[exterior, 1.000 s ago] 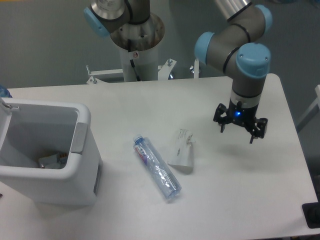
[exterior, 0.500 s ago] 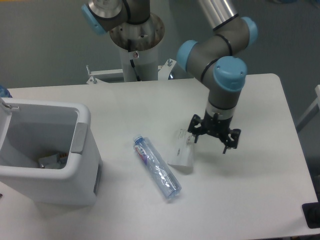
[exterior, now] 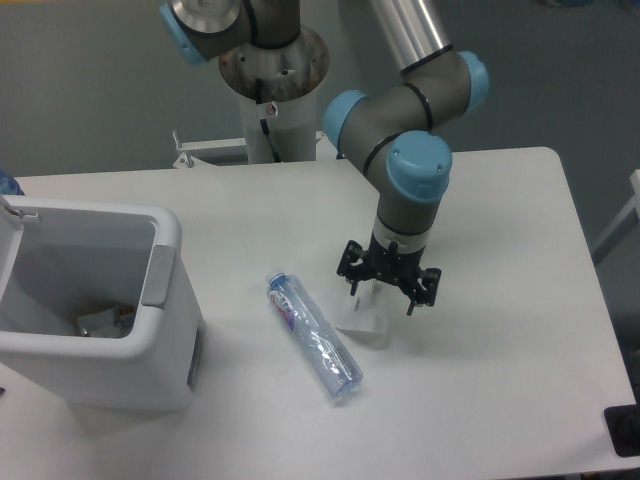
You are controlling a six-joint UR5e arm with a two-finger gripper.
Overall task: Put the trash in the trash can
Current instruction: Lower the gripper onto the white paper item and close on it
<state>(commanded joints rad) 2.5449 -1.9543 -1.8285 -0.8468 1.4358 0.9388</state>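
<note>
Fixed camera, single view. Table (exterior: 500, 380): white top, rounded corners, spanning most of the frame. Trash can (exterior: 165, 300): large boxy white bin with thick rim and grey side panel, standing at the near left of the table, open at the top; some small scraps lie in its bottom, too small to identify. Bottle (exterior: 313, 335): long, clear, crushed plastic with a blue-red label near its far end, lying flat at the table's centre, angled from far left to near right, well apart from the bin and to its right. Packet (exterior: 364, 318): smaller, flattened, white, lying flat just right of the bottle without touching it; its far part is covered by the gripper. Gripper (exterior: 388, 292): black, two-finger, pointing downward directly over the far end of the packet, fingers spread wide with one to either side; the tips touch neither the packet nor the table; nothing is held. Arm (exterior: 405, 150): grey links with light blue joint caps, reaching from the far centre down to the gripper. Robot arm link (exterior: 272, 100): pale grey-white, above the far edge of the table.
</note>
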